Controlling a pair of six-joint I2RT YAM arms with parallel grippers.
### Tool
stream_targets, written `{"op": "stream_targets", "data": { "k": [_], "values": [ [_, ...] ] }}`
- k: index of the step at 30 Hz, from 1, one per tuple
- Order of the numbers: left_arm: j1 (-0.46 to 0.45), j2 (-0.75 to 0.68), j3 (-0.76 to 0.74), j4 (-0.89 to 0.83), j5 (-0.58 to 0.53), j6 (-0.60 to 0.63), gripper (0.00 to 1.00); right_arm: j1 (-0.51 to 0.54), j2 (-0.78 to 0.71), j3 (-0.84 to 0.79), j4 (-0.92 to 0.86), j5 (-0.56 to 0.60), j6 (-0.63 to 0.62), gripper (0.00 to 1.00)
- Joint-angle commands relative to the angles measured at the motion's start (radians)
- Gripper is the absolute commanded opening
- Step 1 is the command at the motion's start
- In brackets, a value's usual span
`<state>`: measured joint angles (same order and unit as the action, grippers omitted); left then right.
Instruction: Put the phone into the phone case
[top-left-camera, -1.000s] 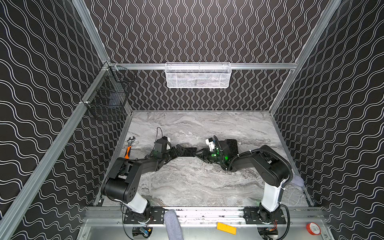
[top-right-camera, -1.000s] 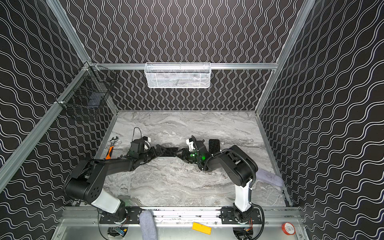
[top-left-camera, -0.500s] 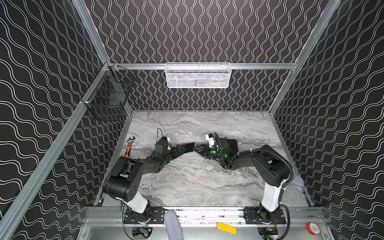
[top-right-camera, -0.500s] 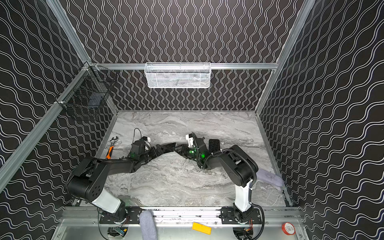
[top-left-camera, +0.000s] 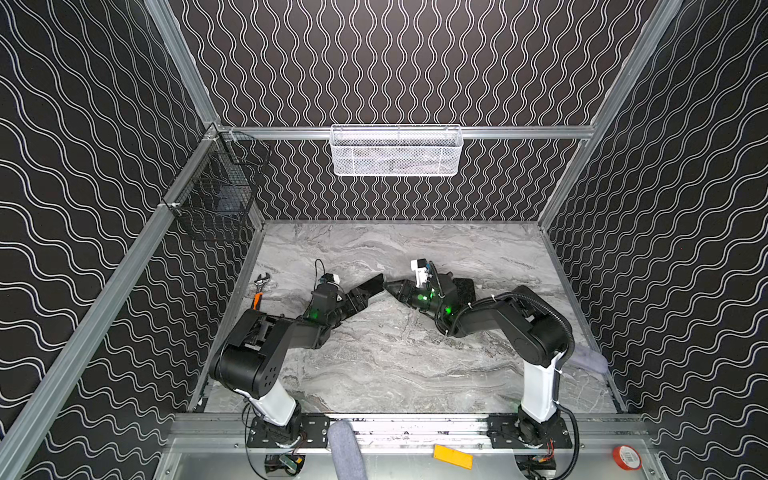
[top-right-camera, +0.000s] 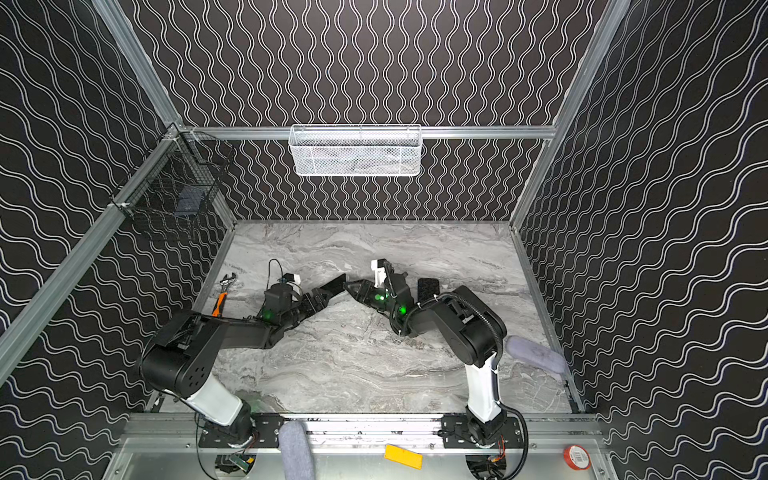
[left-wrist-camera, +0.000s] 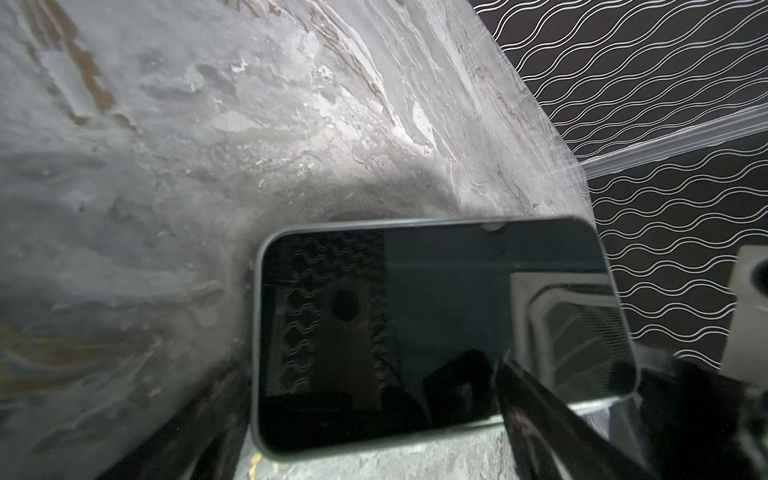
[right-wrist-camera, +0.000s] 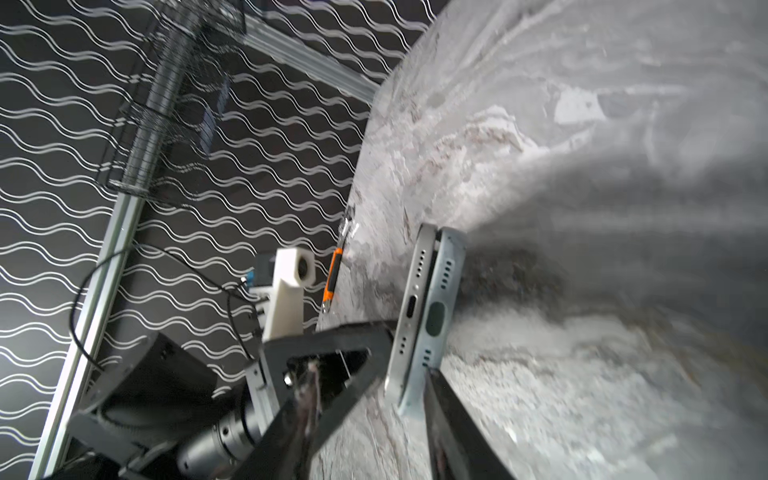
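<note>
Above table (top-left-camera: 374, 365), phone (left-wrist-camera: 415, 311) now higher

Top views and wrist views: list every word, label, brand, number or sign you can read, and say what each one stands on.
Red tape roll, front right corner: white label with dark print, too small to read.
Black-screened phone: screen dark, no text or logo showing.
Yellow flat block: no marking visible.
No readable text anywhere else.
</note>
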<state>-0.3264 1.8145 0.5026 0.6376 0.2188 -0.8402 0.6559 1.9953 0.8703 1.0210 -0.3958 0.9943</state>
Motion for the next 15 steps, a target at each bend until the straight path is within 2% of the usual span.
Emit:
{"op": "stream_targets", "data": {
  "k": [1, 15],
  "values": [
    [-0.035, 0.036, -0.014, -0.172, 0.242, -0.092, 0.94, 0.031, 0.027, 0.015, -0.078, -0.121, 0.029, 0.46],
    [-0.059, 0.058, -0.022, -0.127, 0.234, -0.109, 0.94, 0.041, 0.129, 0.077, -0.042, -0.135, 0.093, 0.48]
  ]
}}
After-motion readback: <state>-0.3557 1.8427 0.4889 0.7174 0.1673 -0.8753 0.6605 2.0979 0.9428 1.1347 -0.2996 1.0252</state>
